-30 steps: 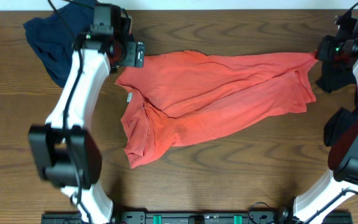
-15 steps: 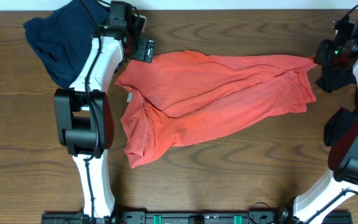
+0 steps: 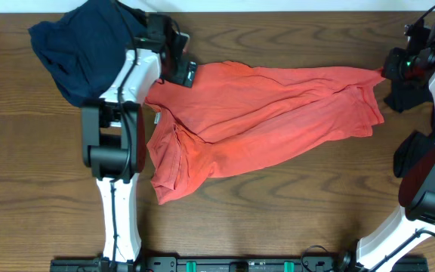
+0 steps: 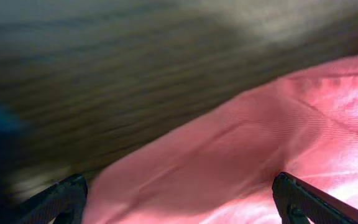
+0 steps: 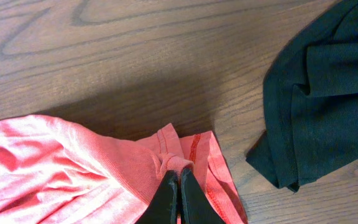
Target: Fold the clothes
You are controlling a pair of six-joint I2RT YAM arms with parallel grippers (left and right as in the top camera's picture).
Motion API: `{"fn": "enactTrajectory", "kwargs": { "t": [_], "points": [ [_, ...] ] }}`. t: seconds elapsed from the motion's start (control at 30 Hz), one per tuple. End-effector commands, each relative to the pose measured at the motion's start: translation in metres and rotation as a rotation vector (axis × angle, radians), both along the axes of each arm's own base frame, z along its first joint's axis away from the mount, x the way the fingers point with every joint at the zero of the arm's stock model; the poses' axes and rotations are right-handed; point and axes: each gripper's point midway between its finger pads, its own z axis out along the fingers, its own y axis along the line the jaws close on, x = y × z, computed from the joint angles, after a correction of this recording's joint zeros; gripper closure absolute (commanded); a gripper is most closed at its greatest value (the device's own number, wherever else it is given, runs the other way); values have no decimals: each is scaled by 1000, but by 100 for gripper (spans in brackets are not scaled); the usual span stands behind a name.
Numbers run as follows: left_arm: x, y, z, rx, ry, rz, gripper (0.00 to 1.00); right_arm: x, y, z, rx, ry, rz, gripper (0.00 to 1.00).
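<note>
Dark wood-grain bench (image 3: pixel 278 219) fills the overhead view, and the red shirt (image 3: pixel 263 113) lies across its middle, spread wide but rumpled, with long diagonal creases running from its lower left up toward its far right corner. The shirt's left part is bunched into thick folds and ends in a narrow flap toward the near edge; a small white tag (image 3: pixel 157 119) shows on the left margin. At the right corner, the right gripper (image 5: pixel 178 186) is fully closed on a small pinch of the hem, the cloth gathered into a knot at the fingertips, with a line of stitching visible just beside it. At the upper left corner, the left gripper (image 3: pixel 187 74) hangs over the edge of the shirt with its jaws spread wide and nothing in them. In the blurred left wrist view, its two fingers (image 4: pixel 300 199) sit at opposite sides of the frame with red cloth between and below them; whether they touch the cloth cannot be told. A navy shirt (image 3: pixel 78 45) is heaped in the far left corner, and the left arm (image 3: pixel 112 143) covers its right side. A black shirt (image 5: pixel 322 93) lies crumpled near the red shirt's pinched corner, apart from it, with bare wood between.
</note>
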Motion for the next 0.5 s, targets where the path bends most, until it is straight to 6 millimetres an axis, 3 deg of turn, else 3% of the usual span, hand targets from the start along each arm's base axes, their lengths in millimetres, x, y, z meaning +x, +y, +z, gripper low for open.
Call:
{"fn": "enactTrajectory", "kwargs": {
  "t": [0.0, 0.2, 0.23, 0.3, 0.4, 0.47],
  "points": [
    [4, -11, 3, -2, -21, -50, 5, 1, -3, 17, -24, -35, 4, 98],
    [6, -11, 3, -2, -28, -49, 24, 1, -3, 17, -24, -35, 4, 97],
    [5, -11, 3, -2, -25, -49, 33, 1, -3, 17, -24, -35, 4, 97],
    [4, -10, 3, 1, -21, -48, 62, 2, -3, 17, -24, -35, 4, 97],
    [2, -5, 4, 27, -11, -23, 85, 1, -3, 17, -24, -35, 4, 97],
    [-3, 2, 9, 51, 7, 8, 92, 1, -3, 17, -25, -34, 4, 97]
  ]
}}
